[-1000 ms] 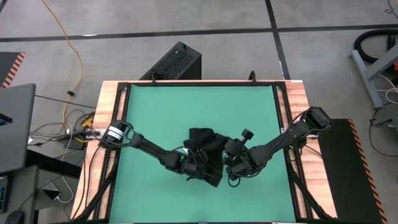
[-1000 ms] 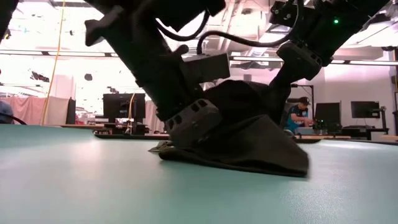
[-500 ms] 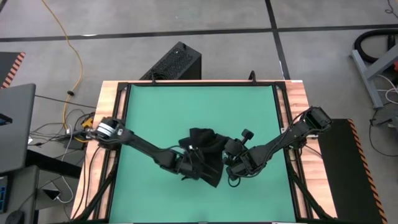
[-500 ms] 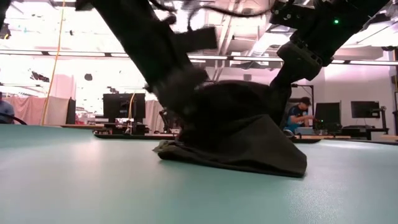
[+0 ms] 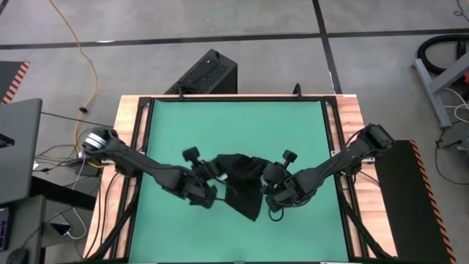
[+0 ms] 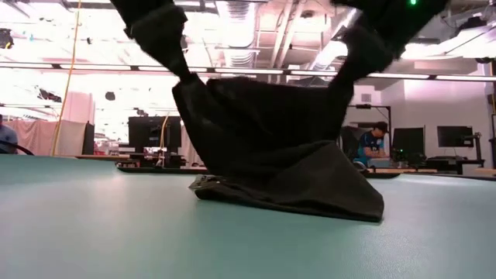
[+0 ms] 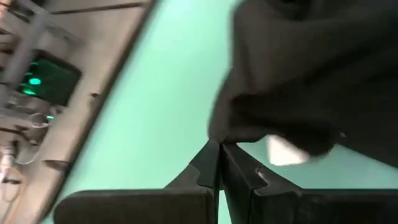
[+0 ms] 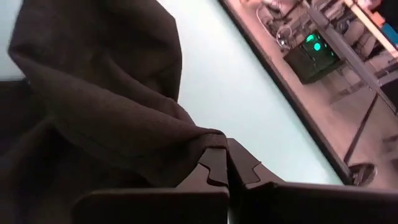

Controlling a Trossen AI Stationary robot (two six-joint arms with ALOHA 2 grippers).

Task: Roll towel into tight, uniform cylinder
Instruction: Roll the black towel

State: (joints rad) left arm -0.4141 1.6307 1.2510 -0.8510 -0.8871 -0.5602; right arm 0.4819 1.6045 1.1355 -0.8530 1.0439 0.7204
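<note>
The black towel (image 5: 238, 182) is partly lifted in the middle of the green mat (image 5: 183, 125). Its upper edge spans between my two grippers, and its lower part (image 6: 291, 198) lies bunched on the mat. My left gripper (image 5: 211, 174) is shut on the towel's left upper corner, and shows in the low view (image 6: 182, 75) too. At the right upper corner, my right gripper (image 5: 265, 183) is likewise shut on the cloth, and the low view (image 6: 341, 75) catches it as well. A small white tag (image 7: 283, 149) shows close to the left fingers. My left gripper pinches a bunched corner of the towel (image 7: 222, 134) between its two fingers, beside the white tag. The fingers slant down from the table's left. The cloth hangs below them with its lower part on the mat. My right gripper pinches a folded edge of the towel (image 8: 208, 140) between its two fingers, slanting down from the table's right. The cloth hangs from the fingers (image 8: 239, 163) in folds, its lower part resting on the mat.
A black frame (image 5: 132, 125) borders the mat on all sides. A black ribbed box (image 5: 209, 73) stands on the floor beyond the far edge. Bare mat lies on every side of the towel.
My left gripper has taken hold of the towel's left part and gone up and toward the table's left edge. That corner has lifted off the mat and the upper edge has spread out between the two grippers. The lower part has stayed on the mat.
</note>
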